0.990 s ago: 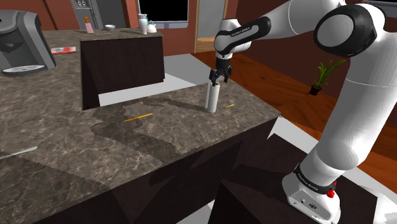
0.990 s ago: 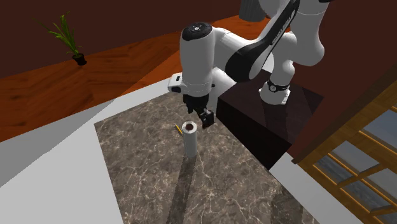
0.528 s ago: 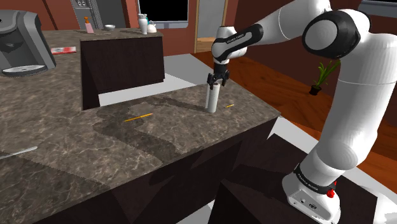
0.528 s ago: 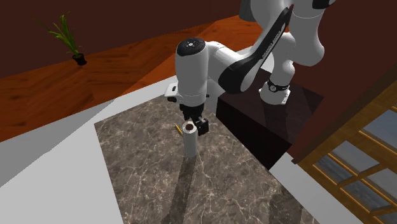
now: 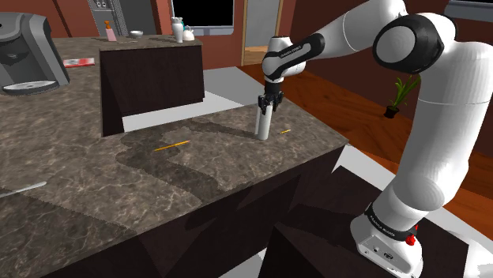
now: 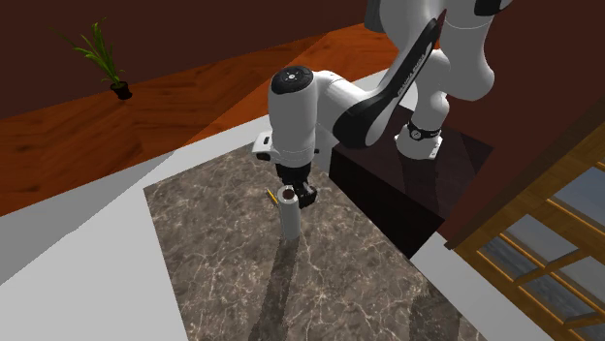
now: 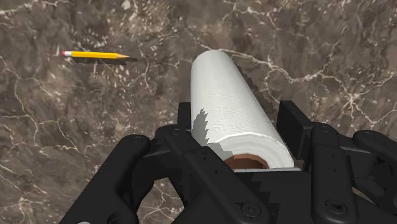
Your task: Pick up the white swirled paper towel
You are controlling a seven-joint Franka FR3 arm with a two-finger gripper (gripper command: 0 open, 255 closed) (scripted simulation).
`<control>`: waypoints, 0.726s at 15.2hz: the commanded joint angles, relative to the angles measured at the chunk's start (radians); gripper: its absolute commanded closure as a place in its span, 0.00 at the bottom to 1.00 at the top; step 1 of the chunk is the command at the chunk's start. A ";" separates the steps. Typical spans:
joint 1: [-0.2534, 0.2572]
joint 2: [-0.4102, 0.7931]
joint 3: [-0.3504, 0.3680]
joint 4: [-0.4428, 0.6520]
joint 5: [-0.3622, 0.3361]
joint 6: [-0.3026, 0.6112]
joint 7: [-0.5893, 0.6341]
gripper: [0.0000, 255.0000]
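White paper towel roll (image 5: 263,125) stands upright on the dark marble counter (image 5: 79,166), close to the counter's far edge. Black gripper (image 5: 267,103) sits right on top of the roll, pointing down. In the wrist view the fingers (image 7: 294,121) are spread, one on each side of the roll's top end (image 7: 229,108), brown core between them; can't tell if they press the paper. Yellow pencil (image 7: 95,55) lies flat near the roll, not touching. Second pencil (image 5: 171,145) lies well apart from the roll.
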 commanded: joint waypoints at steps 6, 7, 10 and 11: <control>0.000 -0.006 -0.001 0.005 -0.001 -0.013 0.000 1.00; 0.000 -0.012 -0.001 0.010 -0.002 -0.024 0.000 1.00; 0.000 -0.030 -0.002 0.027 -0.003 -0.059 0.001 1.00; 0.000 -0.035 -0.002 0.034 -0.003 -0.071 0.001 1.00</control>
